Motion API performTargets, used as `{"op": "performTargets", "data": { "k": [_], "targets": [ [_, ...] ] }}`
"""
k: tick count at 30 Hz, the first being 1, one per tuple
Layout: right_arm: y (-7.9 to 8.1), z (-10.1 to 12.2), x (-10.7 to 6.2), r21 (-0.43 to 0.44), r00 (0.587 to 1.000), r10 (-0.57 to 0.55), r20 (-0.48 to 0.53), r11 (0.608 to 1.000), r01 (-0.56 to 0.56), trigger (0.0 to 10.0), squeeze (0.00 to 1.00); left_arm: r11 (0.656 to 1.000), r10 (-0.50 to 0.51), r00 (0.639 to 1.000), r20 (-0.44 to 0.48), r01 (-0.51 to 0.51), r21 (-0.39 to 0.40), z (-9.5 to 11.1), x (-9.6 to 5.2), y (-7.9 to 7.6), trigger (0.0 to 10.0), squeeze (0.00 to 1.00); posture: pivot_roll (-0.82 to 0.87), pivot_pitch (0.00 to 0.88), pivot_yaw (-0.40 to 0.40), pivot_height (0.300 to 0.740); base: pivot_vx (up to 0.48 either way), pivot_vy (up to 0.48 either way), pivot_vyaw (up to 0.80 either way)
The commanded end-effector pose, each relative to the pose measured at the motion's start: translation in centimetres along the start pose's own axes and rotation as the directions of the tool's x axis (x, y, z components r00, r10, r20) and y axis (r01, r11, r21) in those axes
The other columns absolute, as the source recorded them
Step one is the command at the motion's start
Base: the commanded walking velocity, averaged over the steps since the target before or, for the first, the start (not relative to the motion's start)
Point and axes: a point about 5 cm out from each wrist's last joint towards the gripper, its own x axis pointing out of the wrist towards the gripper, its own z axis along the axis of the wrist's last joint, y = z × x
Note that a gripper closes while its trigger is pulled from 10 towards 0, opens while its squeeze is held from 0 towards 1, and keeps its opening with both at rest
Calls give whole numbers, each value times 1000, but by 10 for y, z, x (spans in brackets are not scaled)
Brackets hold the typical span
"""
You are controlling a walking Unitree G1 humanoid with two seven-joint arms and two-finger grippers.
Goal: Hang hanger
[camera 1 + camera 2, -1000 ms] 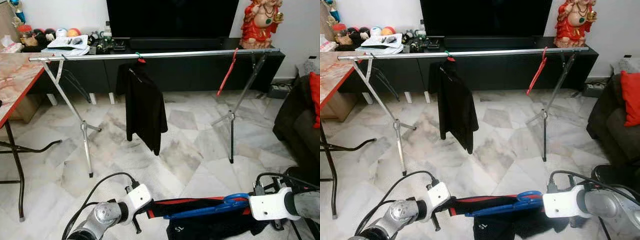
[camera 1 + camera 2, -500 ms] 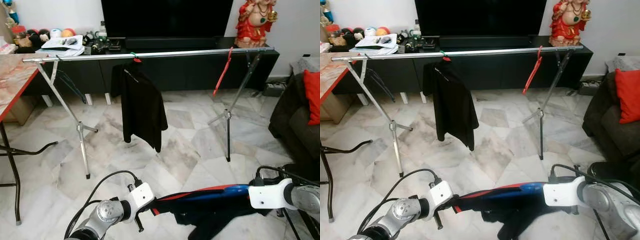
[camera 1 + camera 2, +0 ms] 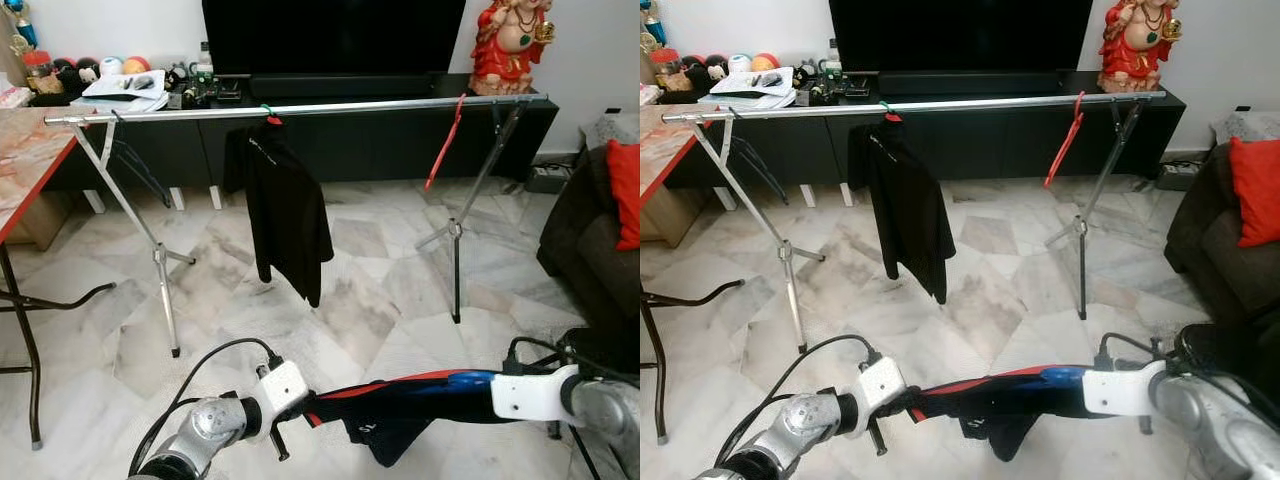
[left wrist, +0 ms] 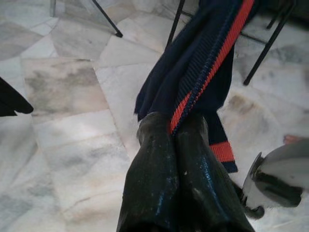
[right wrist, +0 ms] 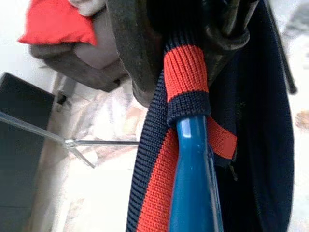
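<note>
Low in front, a navy garment with red trim is stretched between my two grippers. The left gripper is shut on one end of it; in the left wrist view its fingers pinch the red-edged fabric. My right gripper is shut on the blue hanger, which runs inside the garment, with a short blue part showing. Beyond stands a silver clothes rail carrying a black shirt and a bare red hanger.
The rail's tripod legs stand on the marble floor. A red-edged table is at the left, a dark sofa with a red cushion at the right. A black TV cabinet and a red statue are behind.
The garment has been drawn over the blue hanger; a second ago most of the hanger showed, now just a short part. The cloth is lifted and stretched tighter. The camera shifted slightly.
</note>
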Motion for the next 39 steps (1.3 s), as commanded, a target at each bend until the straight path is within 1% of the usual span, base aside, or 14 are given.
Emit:
{"op": "performTargets", "data": {
  "k": [1, 3, 8, 13, 20, 21, 24, 25, 27, 29, 35, 37, 38, 39],
  "targets": [
    [8, -5, 6, 85, 1000, 12, -28, 996, -9, 0, 0, 998, 34, 999, -9, -34, -51, -4, -12, 14, 0, 0, -55, 94, -7, 740, 0, 0, 0],
    [21, 9, 16, 175, 999, 40, 33, 983, -45, 0, 0, 997, 21, 999, 30, -19, -70, 4, -11, 17, 0, 0, -55, 94, -7, 740, 0, 0, 0],
    [43, 33, 33, 261, 993, 79, 92, 960, -100, 0, 0, 994, -55, 993, 105, 65, -85, 18, -7, 15, 0, 0, -44, 93, -8, 740, 0, 0, 0],
    [53, 39, 40, 267, 995, 80, 66, 959, -95, 0, 0, 991, -100, 986, 135, 111, -75, 26, -5, 15, 0, 0, -34, 93, -10, 740, 0, 0, 0],
    [59, 50, 52, 418, 998, 22, 60, 907, -45, 0, 0, 974, -185, 963, 194, 206, -91, 37, -6, 10, 0, 0, -28, 94, -9, 740, 0, 0, 0],
    [58, 58, 54, 512, 995, -3, 99, 858, -48, 0, 0, 965, -219, 953, 211, 243, -99, 41, -6, 8, 1098, 0, -28, 94, -9, 740, 0, 0, 0],
    [52, 71, 55, 638, 986, -43, 163, 767, -72, 0, 0, 943, -282, 928, 243, 315, -106, 47, -7, 3, 1882, 0, -22, 94, -7, 740, 0, 0, 0],
    [47, 81, 55, 682, 974, -61, 218, 724, -108, 0, 0, 929, -316, 912, 261, 353, -109, 51, -8, -1, 4510, 0, -22, 94, -7, 740, 0, 0, 0],
    [43, 91, 53, 699, 953, -75, 292, 697, -159, 0, 0, 914, -351, 894, 280, 392, -106, 56, -8, -5, 9373, 0, -22, 94, -8, 740, 0, 0, 0],
    [39, 93, 53, 711, 946, -89, 313, 682, -172, 0, 0, 900, -377, 874, 305, 424, -103, 62, -8, -9, 10000, 0, -22, 94, -8, 740, 0, 0, 0],
    [38, 92, 55, 710, 944, -94, 315, 684, -168, 0, 0, 879, -422, 850, 314, 469, -89, 71, -9, -18, 10000, 0, -20, 92, -10, 740, 0, 0, 0],
    [37, 90, 55, 712, 947, -100, 305, 684, -157, 0, 0, 856, -462, 830, 312, 510, -89, 72, -12, -25, 10000, 90, -20, 92, -10, 740, 0, 0, 0],
    [37, 90, 55, 714, 949, -102, 299, 684, -151, 0, 0, 848, -475, 824, 311, 522, -88, 72, -13, -27, 10000, 757, -20, 92, -10, 740, 0, 0, 0],
    [37, 90, 56, 715, 950, -104, 296, 683, -148, 0, 0, 844, -482, 819, 310, 529, -86, 72, -13, -28, 10000, 1000, -20, 92, -10, 740, 0, 0, 0]
  ]
}}
